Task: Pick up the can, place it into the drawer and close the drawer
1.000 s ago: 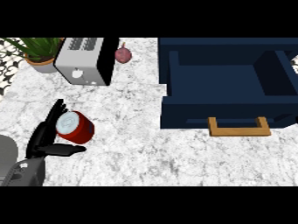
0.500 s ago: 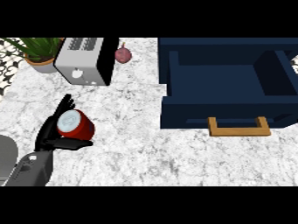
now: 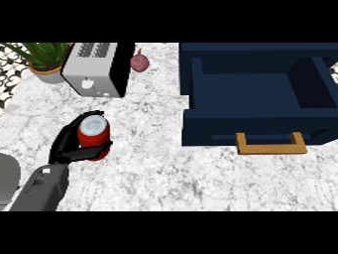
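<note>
Can (image 3: 94, 134), red with a pale top, sits inside the left hand (image 3: 70, 147), fingers and thumb curled round its sides. Judgement: carry upright, level, rightward over the counter (image 3: 164, 173). Open drawer (image 3: 263, 89) lies well right of the fingers; clear its front wall before lowering.

A red can (image 3: 94, 135) with a pale lid sits in a black hand (image 3: 70, 149). The drawer (image 3: 263, 96) is navy with a tan handle (image 3: 271, 144); the bench (image 3: 200, 173) is grey-veined white marble.

Bright, even light, marble counter (image 3: 200, 168) pale, drawer (image 3: 263, 106) interior dark — soft shadow beside the toaster (image 3: 94, 69).
</note>
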